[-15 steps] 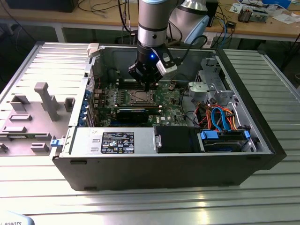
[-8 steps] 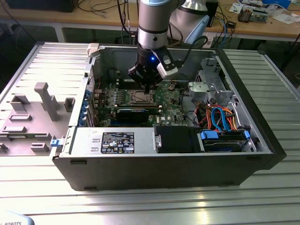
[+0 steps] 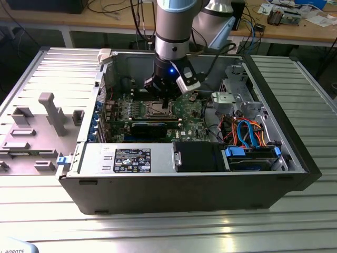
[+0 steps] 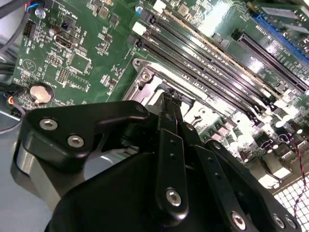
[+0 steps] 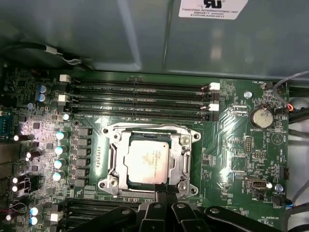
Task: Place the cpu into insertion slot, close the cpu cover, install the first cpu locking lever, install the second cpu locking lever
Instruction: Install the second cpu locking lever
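Down inside the open computer case, the arm has its gripper lowered over the green motherboard, right at the socket. In the first wrist view the cpu lies flat in the insertion slot, its dull silver top facing up and its edges square with the socket's sides; being square, it has no long axis to speak of. The cpu cover lies down flat around the chip, its window framing the metal top, with screw posts at the frame's corners. The black fingers come together into a narrow point that reaches the cover's edge on the side next to a bank of long black memory slots. The jaws look drawn in close, tips all but touching each other, and nothing is pinched between them. In the second wrist view the fingertips come down at the silvery socket frame, and the memory slots run lengthwise just beyond it. A round coin battery sits on the board well apart from the socket. In the exterior view the socket stands towards the case's far wall, with the blue and orange cables off to the exterior view's right.
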You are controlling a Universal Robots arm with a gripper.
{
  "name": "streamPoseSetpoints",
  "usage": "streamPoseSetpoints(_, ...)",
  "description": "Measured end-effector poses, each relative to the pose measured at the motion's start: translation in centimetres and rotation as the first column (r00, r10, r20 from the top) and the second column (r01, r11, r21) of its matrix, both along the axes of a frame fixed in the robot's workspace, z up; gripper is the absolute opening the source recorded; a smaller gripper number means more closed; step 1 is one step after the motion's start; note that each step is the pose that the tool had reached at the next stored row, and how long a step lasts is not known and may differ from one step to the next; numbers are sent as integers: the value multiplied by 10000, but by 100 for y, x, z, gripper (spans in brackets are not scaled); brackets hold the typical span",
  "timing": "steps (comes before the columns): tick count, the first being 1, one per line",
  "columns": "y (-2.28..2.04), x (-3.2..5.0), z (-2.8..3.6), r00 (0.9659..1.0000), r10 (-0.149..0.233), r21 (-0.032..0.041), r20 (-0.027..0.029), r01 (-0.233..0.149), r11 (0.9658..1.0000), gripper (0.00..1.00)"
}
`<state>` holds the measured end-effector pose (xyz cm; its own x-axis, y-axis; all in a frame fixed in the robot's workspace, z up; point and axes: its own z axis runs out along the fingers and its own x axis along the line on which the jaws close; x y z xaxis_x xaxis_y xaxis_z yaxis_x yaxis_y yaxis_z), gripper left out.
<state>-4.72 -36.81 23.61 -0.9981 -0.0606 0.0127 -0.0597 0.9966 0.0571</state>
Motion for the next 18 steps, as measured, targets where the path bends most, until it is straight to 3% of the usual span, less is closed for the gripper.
streamPoseSetpoints(3,-91,-1,-1,10000,-1,110,0,1,9999,11)
streamPoseSetpoints(5,-177,0,-2,10000,-1,163,0,1,9999,11)
streamPoseSetpoints(6,-228,-2,-2,10000,0,244,-1,0,9997,11)
streamPoseSetpoints(9,-311,-26,-4,10000,-1,539,-1,1,9985,11)
streamPoseSetpoints(12,-328,-74,-8,10000,-1,657,0,1,9978,11)
streamPoseSetpoints(18,-333,-218,-22,10000,-1,774,0,1,9970,11)
